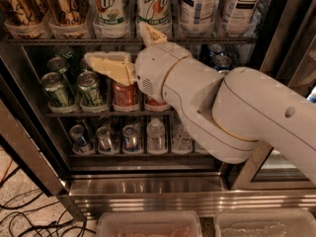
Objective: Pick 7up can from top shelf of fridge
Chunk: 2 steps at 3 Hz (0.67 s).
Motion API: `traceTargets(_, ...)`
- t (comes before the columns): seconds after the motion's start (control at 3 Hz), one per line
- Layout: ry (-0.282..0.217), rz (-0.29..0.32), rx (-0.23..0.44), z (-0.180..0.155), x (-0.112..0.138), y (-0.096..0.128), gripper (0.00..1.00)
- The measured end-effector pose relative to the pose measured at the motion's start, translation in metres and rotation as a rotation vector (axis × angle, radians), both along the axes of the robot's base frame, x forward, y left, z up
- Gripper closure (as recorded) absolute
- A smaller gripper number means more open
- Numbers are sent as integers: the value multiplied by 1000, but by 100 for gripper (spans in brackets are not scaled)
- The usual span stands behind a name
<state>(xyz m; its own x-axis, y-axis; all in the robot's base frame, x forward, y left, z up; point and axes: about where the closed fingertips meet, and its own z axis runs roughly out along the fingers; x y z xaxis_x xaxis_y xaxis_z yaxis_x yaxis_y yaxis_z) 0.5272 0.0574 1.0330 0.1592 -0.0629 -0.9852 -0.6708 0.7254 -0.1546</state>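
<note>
Two 7up cans stand side by side on the top shelf (49,41) of the fridge (148,194): the left one (109,5) and the right one (154,4), each in a clear cup tray. My gripper (116,43) is open just below the shelf's front bar. One cream finger (109,64) points left over the middle rack. The other finger (151,33) points up in front of the foot of the right 7up can. It holds nothing. The white arm covers the fridge's right half.
Gold-brown cans (63,4) stand left of the 7up cans, tall tea cans (198,4) to the right. Short green cans (57,89) and red cans (125,96) fill the middle rack, small cans and bottles (156,135) the lower one. Plastic bins (148,226) and floor cables (24,216) lie below.
</note>
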Motion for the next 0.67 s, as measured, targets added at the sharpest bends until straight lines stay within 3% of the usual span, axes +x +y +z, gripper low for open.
traceTargets(0.33,0,0,0,0,0,0,26)
traceTargets(0.67,0,0,0,0,0,0,24)
